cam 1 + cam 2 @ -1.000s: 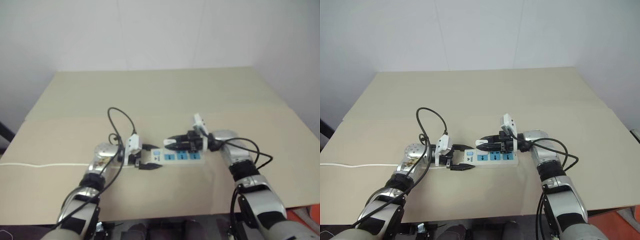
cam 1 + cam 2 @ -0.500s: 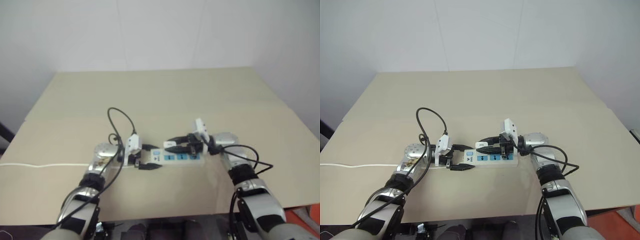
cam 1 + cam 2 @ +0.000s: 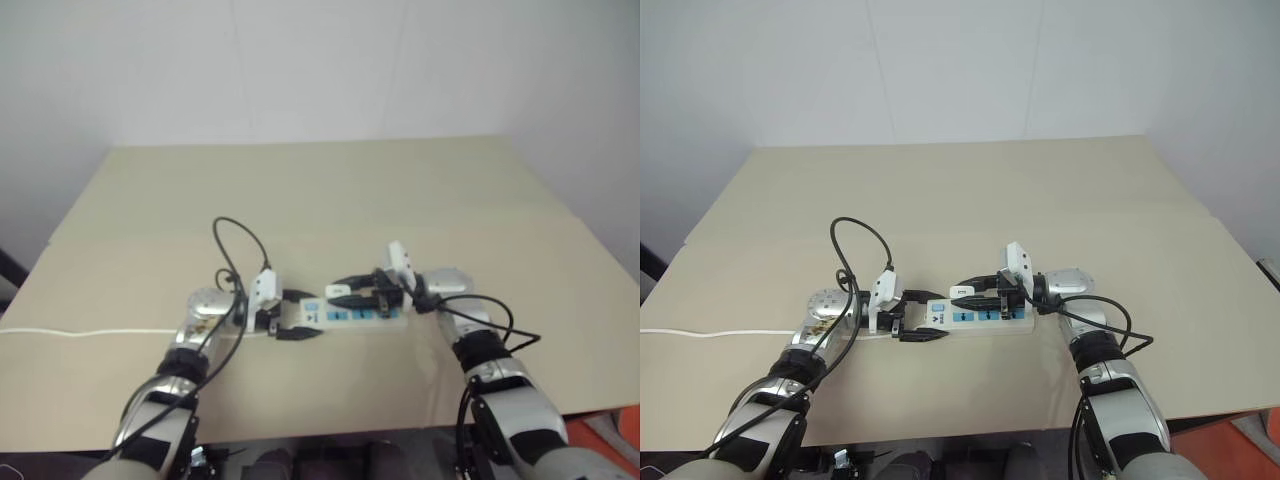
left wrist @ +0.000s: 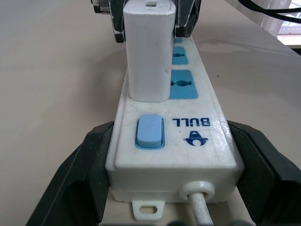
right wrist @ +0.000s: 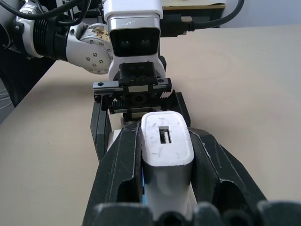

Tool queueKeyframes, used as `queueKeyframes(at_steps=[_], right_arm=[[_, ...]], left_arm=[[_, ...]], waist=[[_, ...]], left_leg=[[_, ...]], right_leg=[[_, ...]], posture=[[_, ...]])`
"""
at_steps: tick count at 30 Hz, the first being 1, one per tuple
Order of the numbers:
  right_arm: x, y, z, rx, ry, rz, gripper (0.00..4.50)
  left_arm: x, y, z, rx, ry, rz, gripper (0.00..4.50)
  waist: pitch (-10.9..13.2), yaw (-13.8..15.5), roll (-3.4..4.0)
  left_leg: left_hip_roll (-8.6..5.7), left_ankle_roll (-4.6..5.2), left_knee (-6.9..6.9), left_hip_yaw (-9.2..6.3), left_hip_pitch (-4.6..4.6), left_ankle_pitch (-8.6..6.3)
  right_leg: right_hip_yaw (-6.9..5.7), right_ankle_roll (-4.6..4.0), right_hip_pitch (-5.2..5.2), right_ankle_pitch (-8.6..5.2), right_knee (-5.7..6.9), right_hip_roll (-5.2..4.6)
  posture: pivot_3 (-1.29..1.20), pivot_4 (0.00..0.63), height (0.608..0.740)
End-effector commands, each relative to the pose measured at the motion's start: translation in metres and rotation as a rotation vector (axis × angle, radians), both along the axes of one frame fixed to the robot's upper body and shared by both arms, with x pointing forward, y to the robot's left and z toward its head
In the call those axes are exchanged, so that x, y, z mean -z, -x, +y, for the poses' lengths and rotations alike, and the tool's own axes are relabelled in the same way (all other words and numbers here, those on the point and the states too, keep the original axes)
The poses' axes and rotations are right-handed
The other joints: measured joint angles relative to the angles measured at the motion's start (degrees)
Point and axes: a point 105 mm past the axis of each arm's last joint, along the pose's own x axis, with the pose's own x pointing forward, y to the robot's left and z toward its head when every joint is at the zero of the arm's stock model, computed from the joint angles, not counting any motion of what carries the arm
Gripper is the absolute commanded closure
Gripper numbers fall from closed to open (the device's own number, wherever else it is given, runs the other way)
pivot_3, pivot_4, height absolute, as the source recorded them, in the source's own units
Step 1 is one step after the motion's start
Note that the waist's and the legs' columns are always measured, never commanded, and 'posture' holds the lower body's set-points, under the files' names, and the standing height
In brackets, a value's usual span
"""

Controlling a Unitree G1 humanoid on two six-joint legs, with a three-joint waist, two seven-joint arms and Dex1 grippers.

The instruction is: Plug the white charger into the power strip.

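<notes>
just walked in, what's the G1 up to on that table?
It is plugging the white charger into the power strip. The left end effector is clamped on the strip's switch end, holding it flat on the table. The right end effector grips the charger, which stands on the socket nearest the blue switch. Whether the prongs are fully seated can't be told.

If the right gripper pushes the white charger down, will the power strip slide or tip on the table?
Probably not much. The left gripper is clamped on the power strip at its switch end, so sliding seems unlikely. The strip lies flat and long on the table, so tipping seems unlikely too. The white charger, held by the right gripper, looks rigid.
</notes>
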Motion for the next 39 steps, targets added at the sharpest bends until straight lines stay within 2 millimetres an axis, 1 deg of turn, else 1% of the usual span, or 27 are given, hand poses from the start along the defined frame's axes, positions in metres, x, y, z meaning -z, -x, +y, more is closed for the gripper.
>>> queueKeyframes(at_steps=[1,4,6,8,13,14,18,20,22,25,27,30,32,34,35,36,37,39], right_arm=[[0.026,0.001,-0.003,0.035,0.09,0.02,3.31],[0.023,-0.001,-0.003,0.04,0.078,0.01,3.31],[0.019,-0.002,-0.003,0.037,0.071,0.01,2.59],[0.016,-0.004,-0.003,0.038,0.064,0.004,2.06],[0.011,-0.006,-0.005,0.042,0.065,-0.018,0.22],[0.01,-0.006,-0.005,0.041,0.065,-0.018,0.02],[0.007,-0.006,-0.007,0.035,0.064,-0.019,0.02],[0.007,-0.006,-0.007,0.035,0.067,-0.03,0.0],[0.006,-0.006,-0.008,0.037,0.068,-0.036,0.0],[0.005,-0.006,-0.009,0.041,0.063,-0.03,0.0],[0.0,-0.006,-0.009,0.035,0.048,-0.019,0.0],[-0.013,-0.003,-0.015,0.041,0.02,-0.062,0.0],[-0.023,-0.001,-0.022,0.061,0.006,-0.083,0.0],[-0.035,0.003,-0.036,0.089,-0.006,-0.119,0.0],[-0.041,0.007,-0.047,0.108,0.0,-0.128,0.0],[-0.045,0.011,-0.054,0.12,0.006,-0.131,0.0],[-0.05,0.014,-0.067,0.154,0.014,-0.137,0.0],[-0.056,0.021,-0.086,0.21,0.035,-0.135,0.0]], left_arm=[[0.003,0.003,-0.002,0.013,-0.007,0.007,1.24],[0.003,0.003,-0.002,0.012,-0.008,0.008,1.24],[0.003,0.003,-0.001,0.013,-0.01,0.008,1.24],[0.003,0.003,-0.001,0.012,-0.011,0.007,1.24],[0.002,0.002,0.0,0.011,-0.011,0.006,1.24],[0.002,0.002,0.0,0.011,-0.011,0.006,1.24],[0.003,0.001,-0.001,0.004,-0.001,0.04,1.24],[0.001,0.0,-0.001,0.0,0.013,0.067,0.5],[-0.002,0.001,-0.001,0.009,0.019,0.076,0.06],[-0.004,0.002,0.001,0.016,0.016,0.069,0.06],[-0.008,0.003,0.005,0.015,0.025,0.05,0.06],[-0.023,0.005,0.019,-0.024,0.073,0.032,0.06],[-0.035,0.014,0.031,-0.002,0.098,0.039,0.06],[-0.049,0.022,0.048,-0.007,0.118,0.047,0.06],[-0.057,0.025,0.058,-0.022,0.122,0.043,0.06],[-0.062,0.028,0.064,-0.031,0.123,0.042,0.06],[-0.068,0.03,0.074,-0.057,0.125,0.035,0.06],[-0.074,0.034,0.087,-0.097,0.121,0.026,0.06]], waist=[[0.0,0.0,0.0],[0.0,0.0,0.0],[0.0,0.0,0.0],[0.0,0.0,0.0],[0.0,0.0,0.0],[0.0,0.0,0.0],[0.0,0.0,0.0],[0.0,0.0,0.0],[0.0,0.0,0.0],[0.0,-0.1,-0.01],[0.0,-0.1,-0.01],[0.0,-0.2,-0.01],[0.0,-0.3,-0.01],[0.0,-0.5,-0.01],[0.1,-0.4,0.01],[0.1,-0.4,0.01],[0.1,-0.3,0.02],[0.1,0.0,0.03]], left_leg=[[0.0,0.0,0.0,0.0,0.01,0.0],[0.0,0.0,0.0,0.0,0.05,0.0],[0.0,0.0,0.0,0.0,0.05,0.0],[0.01,0.0,0.0,0.0,0.03,0.0],[0.02,-0.02,-0.04,0.01,0.02,0.01],[0.01,-0.02,-0.05,0.01,0.02,0.01],[0.01,-0.01,-0.05,0.0,0.02,0.01],[0.01,-0.01,-0.06,0.01,0.01,0.01],[0.01,-0.01,-0.06,0.01,-0.01,0.01],[0.02,-0.01,-0.08,0.01,-0.02,0.01],[0.01,-0.02,-0.09,0.01,-0.04,0.01],[0.03,-0.02,-0.09,0.0,-0.15,0.01],[0.03,-0.2,-0.09,0.01,-0.35,0.12],[0.04,-0.45,-0.04,0.0,-0.9,0.27],[0.04,-0.58,-0.05,0.0,-1.03,0.35],[0.06,-0.58,-0.05,-0.01,-1.11,0.35],[0.05,-0.58,-0.06,-0.01,-1.14,0.35],[0.04,-0.54,-0.07,-0.01,-1.15,0.32]], right_leg=[[0.0,0.0,0.01,0.0,0.0,0.0],[0.01,-0.01,0.01,-0.01,-0.02,0.0],[0.01,-0.02,0.01,-0.01,-0.02,0.0],[0.01,-0.03,-0.02,-0.02,0.0,0.01],[0.0,-0.04,-0.02,-0.02,-0.01,0.01],[0.0,-0.04,-0.02,-0.02,-0.02,0.01],[0.0,-0.04,-0.02,-0.03,-0.01,0.01],[0.0,-0.04,-0.02,-0.03,-0.01,0.01],[0.0,-0.04,-0.04,-0.03,0.0,0.01],[0.0,-0.04,-0.05,-0.03,0.0,0.03],[-0.01,-0.04,-0.06,-0.03,0.0,0.03],[0.0,-0.05,-0.19,-0.03,0.03,0.02],[0.02,-0.05,-0.41,-0.03,0.05,0.03],[0.05,-0.08,-0.97,-0.02,0.15,0.02],[0.05,-0.09,-1.1,-0.01,0.17,0.03],[0.03,-0.1,-1.19,-0.01,0.17,0.03],[0.03,-0.1,-1.2,-0.01,0.16,0.02],[0.01,-0.09,-1.15,-0.01,0.11,0.01]], posture=[[0.0,0.15,0.74],[0.0,0.15,0.74],[0.0,0.15,0.74],[0.0,0.15,0.74],[0.0,0.15,0.74],[0.0,0.15,0.74],[0.0,0.15,0.74],[0.0,0.15,0.74],[0.0,0.15,0.74],[0.0,0.15,0.74],[0.0,0.15,0.74],[0.0,0.15,0.74],[0.0,0.15,0.74],[0.0,0.15,0.74],[0.0,0.15,0.74],[0.0,0.15,0.74],[0.0,0.15,0.74],[0.0,0.15,0.74]])
